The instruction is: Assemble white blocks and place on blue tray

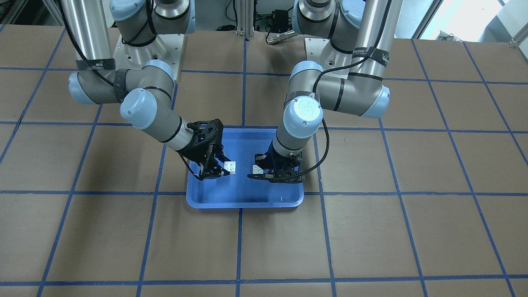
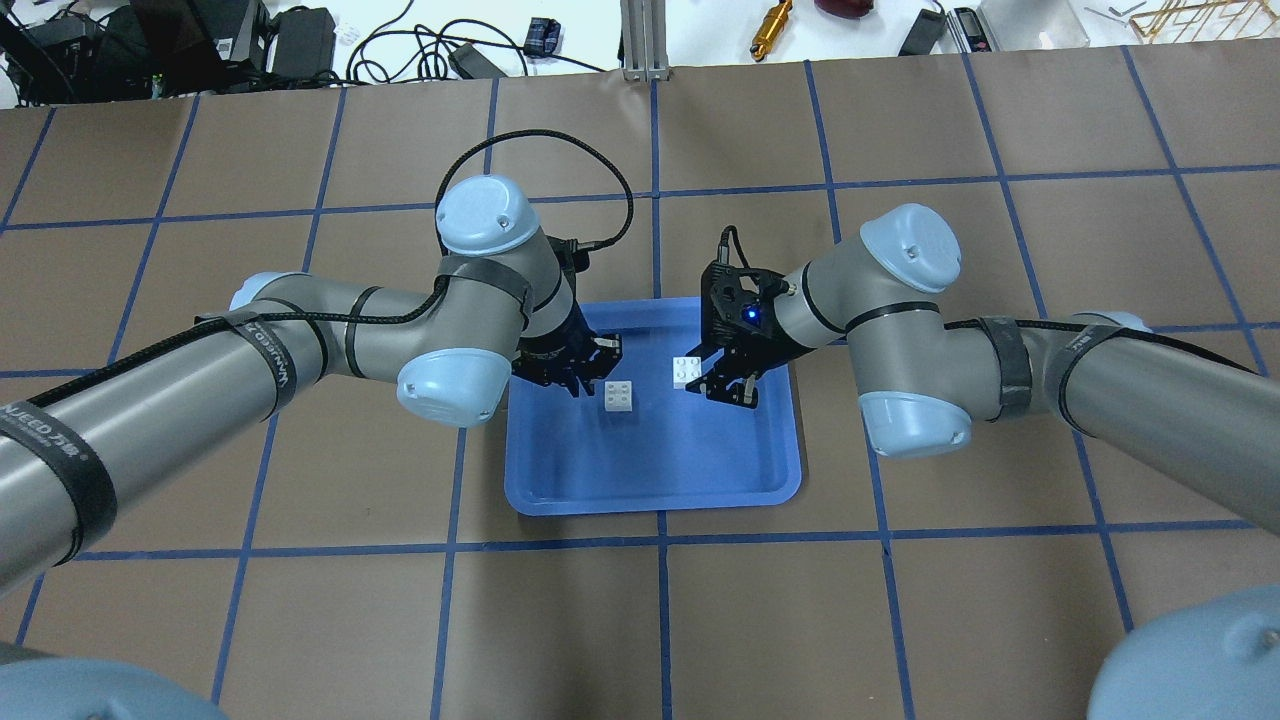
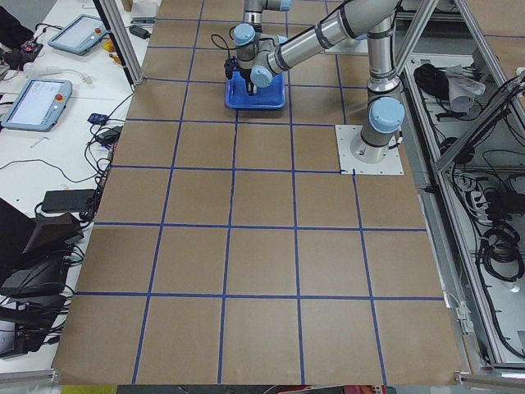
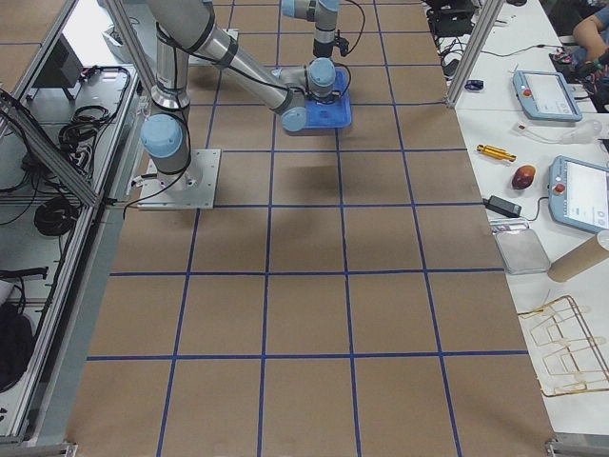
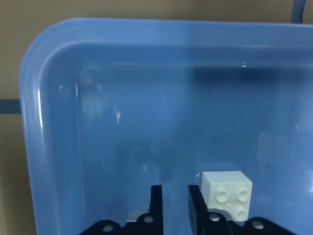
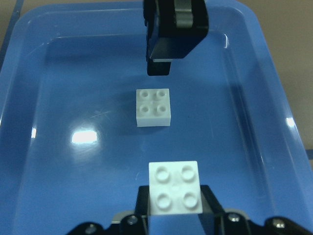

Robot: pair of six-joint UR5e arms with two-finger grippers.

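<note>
Jaws of the right gripper (image 6: 174,200) are clamped on the gripped white block (image 6: 174,188), which sits at the bottom centre of the right wrist view with a dark fingertip on either side of it and its four studs facing the camera. Jaws of the left gripper (image 5: 173,200) are drawn nearly together, with only a slim gap between them and nothing in that gap.

The brown table (image 1: 371,231), ruled into squares by blue lines, fills the overhead and front-facing views. The blue tray (image 2: 650,495) lies on it at the centre of the overhead frame, and both grippers reach in over the tray's upper half.

The loose white block (image 6: 154,106) rests studs-up on the tray floor. In the left wrist view it is at the lower right, just beside the right-hand finger of the left gripper (whether it touches that finger cannot be told). In the right wrist view it lies in the middle of the frame, between the left gripper's fingers at the top and the gripped white block at the bottom. The two blocks are apart, not joined.
</note>
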